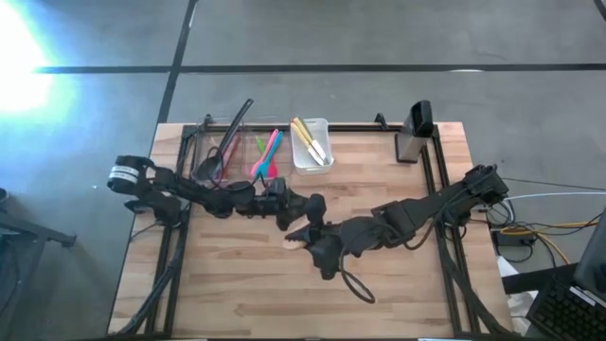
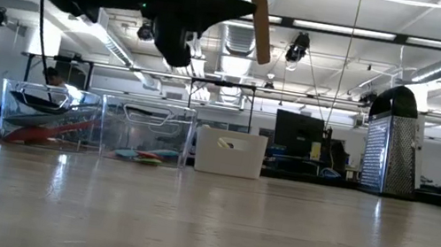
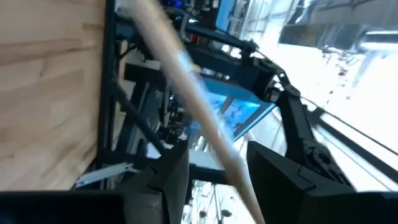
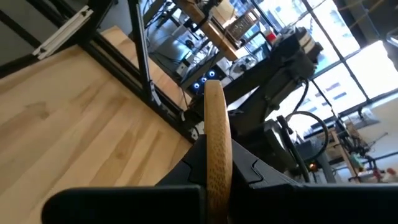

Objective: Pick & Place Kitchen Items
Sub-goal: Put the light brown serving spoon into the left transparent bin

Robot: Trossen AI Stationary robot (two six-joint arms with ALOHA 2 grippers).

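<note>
A wooden utensil (image 1: 292,241) is held in the air over the middle of the table; its pale handle shows in the low view (image 2: 258,18), slanting high above the tabletop. My right gripper (image 4: 216,160) is shut on that handle (image 4: 216,124). My left gripper (image 3: 214,158) is open right beside it at the table's middle (image 1: 308,206). Its fingers stand on either side of the same handle (image 3: 193,87), and I cannot tell whether they touch it. Other utensils stand in the bins at the far edge. My right gripper pinches the wooden utensil's handle (image 4: 215,146) between its two fingers (image 4: 193,163). The handle runs out forward past the fingertips. The utensil is lifted clear of the table. Which end of it the fingers hold does not show.
At the far edge stand two clear bins: one (image 1: 220,152) with black utensils, one (image 1: 265,156) with pink, teal and green ones. A white bin (image 1: 311,144) holds pale ones. A metal grater (image 1: 414,133) stands far right. A dark loop (image 1: 358,284) of my right arm's cable hangs near the middle. Bare wood lies along the near edge.
</note>
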